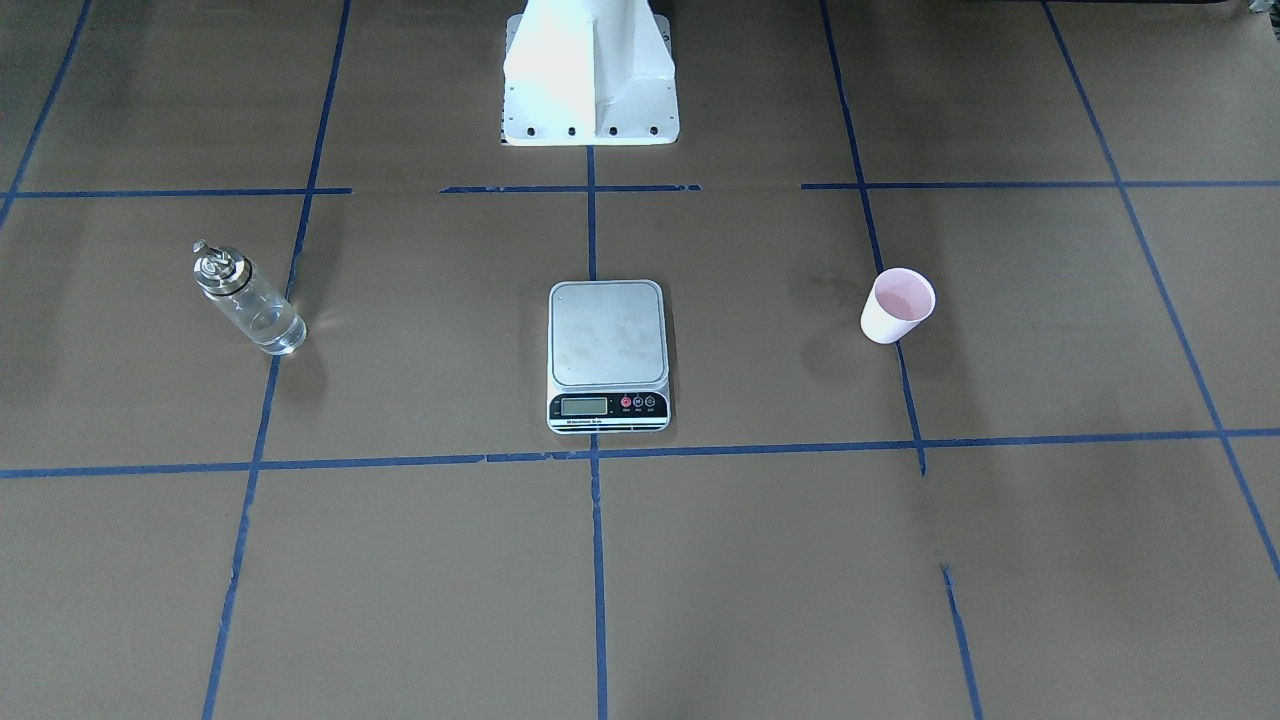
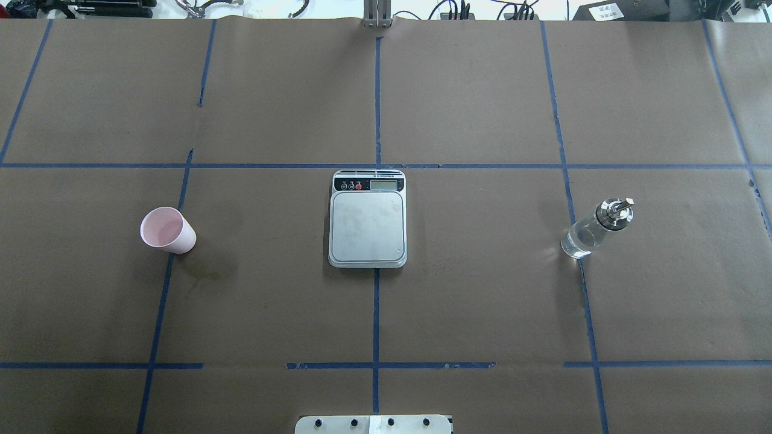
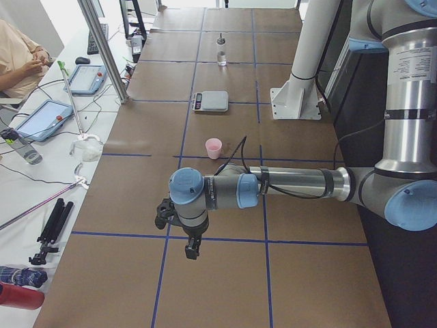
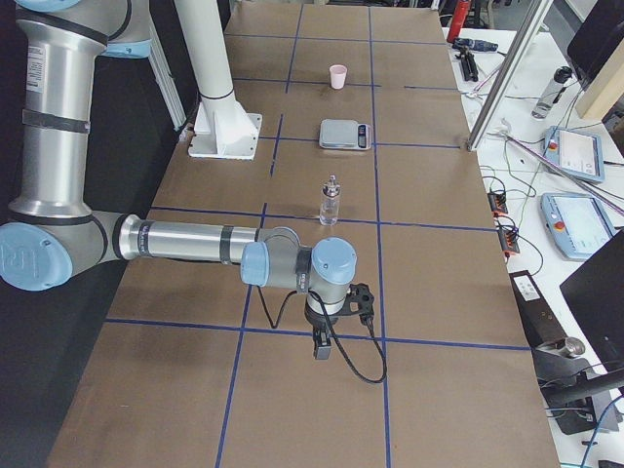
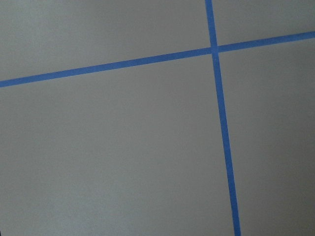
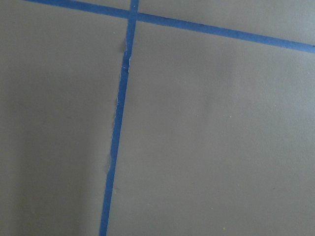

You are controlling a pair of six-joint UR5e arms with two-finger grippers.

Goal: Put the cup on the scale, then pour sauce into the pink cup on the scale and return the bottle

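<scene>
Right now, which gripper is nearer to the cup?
Left. The left gripper hangs on the outer side of the cup, with nothing between them. The right gripper is at the opposite end, with the bottle and scale between it and the cup.

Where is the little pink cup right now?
In the overhead view the cup stands upright on the robot's left side of the table, well apart from the scale at the centre, its base touching a blue tape line.

The cup (image 3: 214,147) stands between scale (image 3: 211,101) and left hand (image 3: 192,251).
</scene>
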